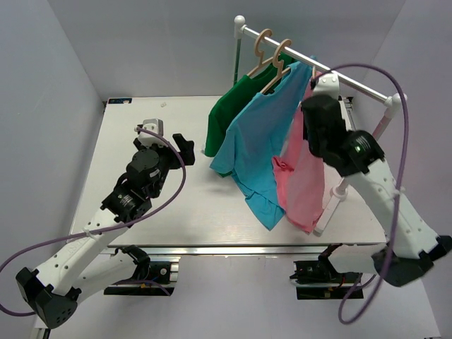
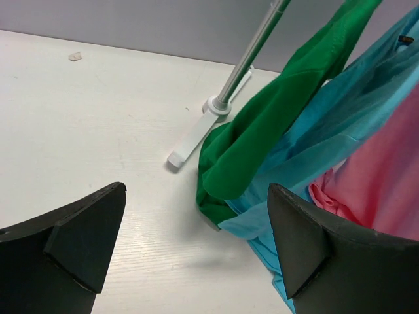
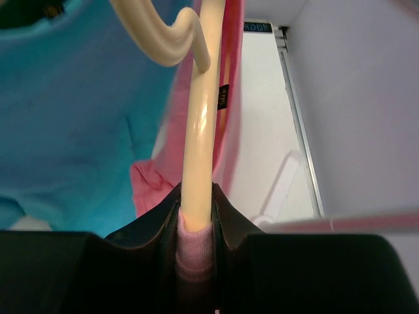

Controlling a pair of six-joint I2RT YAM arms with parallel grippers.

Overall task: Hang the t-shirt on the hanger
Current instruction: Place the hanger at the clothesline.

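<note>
Right gripper [image 3: 196, 209]: I see its two fingers [image 3: 147, 226] pinched tight on the end of one arm of the hanger [image 3: 198, 124]. A fold of pink cloth is caught between them just under the wood.
Hanger: pale wood, its arm rising from the fingers to the curved hook [image 3: 163, 46] at the top of the right wrist view. I cannot tell whether the hook sits on the rail [image 1: 360, 86].
Pink t-shirt [image 1: 304, 176]: it hangs from the hanger at the right-arm end of the row. It droops below the right gripper, with its hem near the table's front edge in the top view.
Left gripper [image 2: 196, 196]: jaws spread wide with nothing between them. It hovers over the table [image 1: 176, 212] and faces the hanging clothes.
Teal-blue t-shirt [image 1: 258, 138]: it hangs in the middle of the row, its edge against the pink t-shirt.
Green t-shirt [image 1: 229, 106]: it hangs at the left-arm end, partly behind the teal-blue one.
Rail: a white bar running slantwise above all three shirts.
Rack foot [image 2: 196, 134]: white, lying flat on the table just beside the green hem.
</note>
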